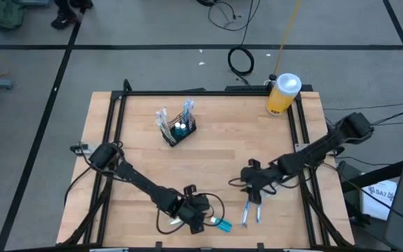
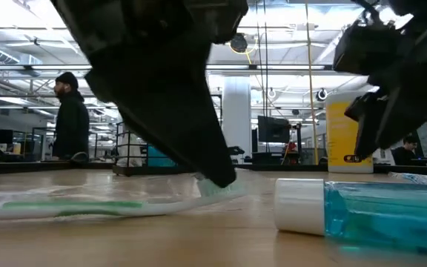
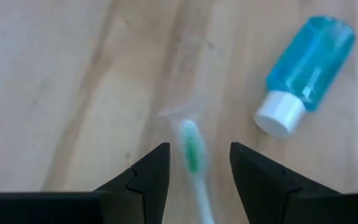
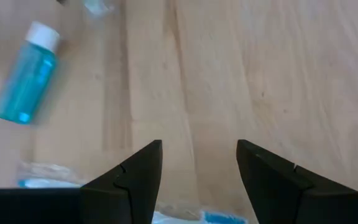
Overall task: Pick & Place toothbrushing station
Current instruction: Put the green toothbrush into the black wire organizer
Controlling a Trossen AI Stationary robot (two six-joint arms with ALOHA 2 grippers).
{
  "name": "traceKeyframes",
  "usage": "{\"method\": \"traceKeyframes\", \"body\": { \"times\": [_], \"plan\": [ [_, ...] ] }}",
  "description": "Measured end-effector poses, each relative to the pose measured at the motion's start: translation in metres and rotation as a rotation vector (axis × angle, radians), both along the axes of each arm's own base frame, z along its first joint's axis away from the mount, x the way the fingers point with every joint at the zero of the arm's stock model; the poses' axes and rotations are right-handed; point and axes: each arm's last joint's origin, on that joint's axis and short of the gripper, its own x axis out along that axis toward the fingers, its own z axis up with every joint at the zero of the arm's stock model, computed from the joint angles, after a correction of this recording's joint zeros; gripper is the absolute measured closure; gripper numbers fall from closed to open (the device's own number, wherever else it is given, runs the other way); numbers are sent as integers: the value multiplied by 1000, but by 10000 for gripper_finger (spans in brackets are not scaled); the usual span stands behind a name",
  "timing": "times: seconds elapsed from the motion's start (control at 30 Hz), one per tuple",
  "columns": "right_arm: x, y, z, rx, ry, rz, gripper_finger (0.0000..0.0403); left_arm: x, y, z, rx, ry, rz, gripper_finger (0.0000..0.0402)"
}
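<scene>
- Progress looks partial: the black wire-mesh caddy [image 1: 178, 131] stands upright on the far left-centre part of the desk [image 1: 222, 150] and already holds a few wrapped toothbrushes and a small blue item, while other pieces lie loose at the near edge.
- Left gripper [image 3: 197, 163] hangs low over the near-centre of the desk, jaws spread and released, nothing held; a green-bristled toothbrush [image 3: 193, 163] in clear wrap lies flat on the wood between them.
- Just right of that toothbrush lies a small blue bottle [image 3: 306, 71] with a white cap, on its side, close to the left gripper but not touching it.
- Right gripper [image 4: 199, 163] hovers near right-centre, jaws likewise spread and empty, above blue packaged toothbrushes [image 1: 252, 212] lying side by side at the near edge.
- Tall yellow bottle [image 1: 283, 94] with a white cap stands at the far right corner, well apart from both arms and from the caddy.
- Left to do, by my judgement: the green toothbrush, the blue bottle and the blue packaged brushes are not yet in the caddy; the left arm seems lined up to close on the green toothbrush first.
</scene>
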Motion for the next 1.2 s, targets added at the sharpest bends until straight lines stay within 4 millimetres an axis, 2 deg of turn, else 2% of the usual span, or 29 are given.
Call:
{"method": "traceKeyframes", "body": {
  "times": [0.23,0.37,0.53,1.2],
  "plan": [
    [-16,-9,8,16,-187,-3,204,4,8,0,34,-13,24,227],
    [-19,-12,14,19,-259,10,204,5,10,1,70,-18,12,227],
    [-17,-12,20,-5,-324,29,204,6,13,-4,31,14,2,227],
    [-17,-12,20,-7,-326,32,204,4,15,-7,27,31,20,227]
  ]
}}
